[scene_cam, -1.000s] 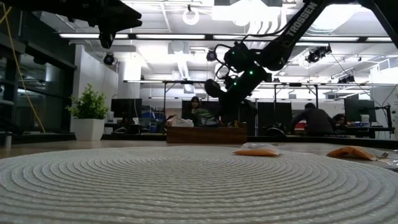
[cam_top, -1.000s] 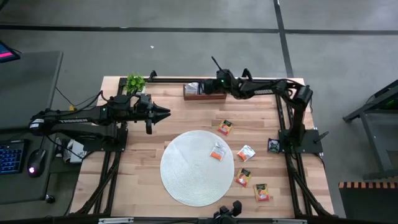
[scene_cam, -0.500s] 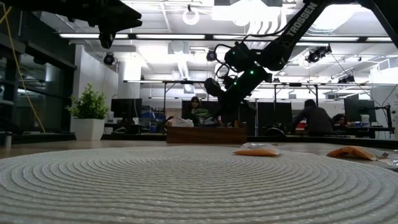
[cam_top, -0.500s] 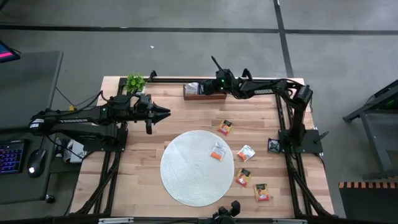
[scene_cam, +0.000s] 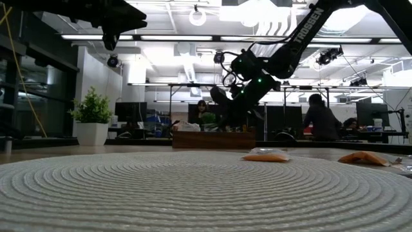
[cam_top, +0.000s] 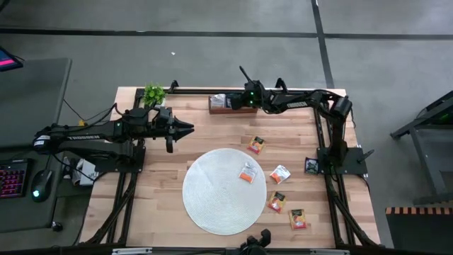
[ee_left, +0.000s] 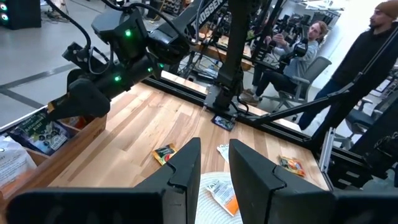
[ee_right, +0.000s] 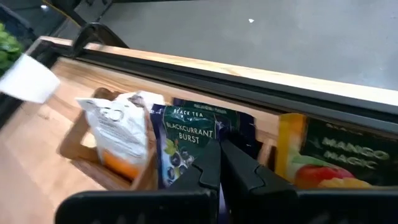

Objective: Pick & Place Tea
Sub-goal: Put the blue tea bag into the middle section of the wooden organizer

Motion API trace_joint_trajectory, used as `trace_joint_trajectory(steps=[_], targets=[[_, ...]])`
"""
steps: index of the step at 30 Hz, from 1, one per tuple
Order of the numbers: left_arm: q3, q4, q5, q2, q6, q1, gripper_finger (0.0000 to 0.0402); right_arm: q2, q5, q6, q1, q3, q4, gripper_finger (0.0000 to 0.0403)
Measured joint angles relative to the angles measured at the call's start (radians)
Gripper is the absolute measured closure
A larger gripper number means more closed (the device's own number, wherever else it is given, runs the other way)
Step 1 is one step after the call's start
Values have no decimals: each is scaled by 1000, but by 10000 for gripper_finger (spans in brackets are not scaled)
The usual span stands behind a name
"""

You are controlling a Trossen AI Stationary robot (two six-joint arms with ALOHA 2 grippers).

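A brown wooden tray [cam_top: 244, 110] stands at the table's far edge, with tea sachets upright in its compartments: a white-and-orange one [ee_right: 118, 134], a black one [ee_right: 186, 140] and a yellow-and-dark one [ee_right: 323, 155]. My right gripper [ee_right: 219, 149] hangs over the tray [cam_top: 230, 101], slanting down, shut on the black sachet. More tea sachets lie flat: one [cam_top: 248, 172] on the round white mat [cam_top: 212, 198], several [cam_top: 280, 174] to its right. My left gripper [cam_top: 191, 127] hovers level over the table's left part, open with a narrow gap, holding nothing [ee_left: 214, 146]. My right gripper pinches the black tea sachet between its two fingertips at an edge near one corner [ee_right: 208, 146]. The fingers slant down from the table's right side. The sachet stands upright, and its far part reaches into the tray's middle compartment beside the white-and-orange sachet; whether it rests there I cannot tell.
A small potted plant [cam_top: 153, 93] stands at the far left corner. A black sachet [cam_top: 311, 165] lies near the right arm's base. Bare wood lies between the tray and the mat. People sit and stand in the room beyond the table [ee_left: 305, 43].
My right gripper has sunk slightly toward the tray and turned a little, staying shut. A person in the room behind has shifted.
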Motion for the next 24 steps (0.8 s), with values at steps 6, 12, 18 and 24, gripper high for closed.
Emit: trace_joint_trajectory(steps=[6, 12, 18, 24], targets=[[0, 0, 0, 0, 0, 0, 318, 0, -3, -12, 0, 0, 28, 392], [0, 0, 0, 0, 0, 0, 318, 0, -4, -20, 0, 0, 22, 357], [0, 0, 0, 0, 0, 0, 318, 0, -10, -21, 0, 0, 5, 315], [0, 0, 0, 0, 0, 0, 318, 0, -53, -32, 0, 0, 2, 287]])
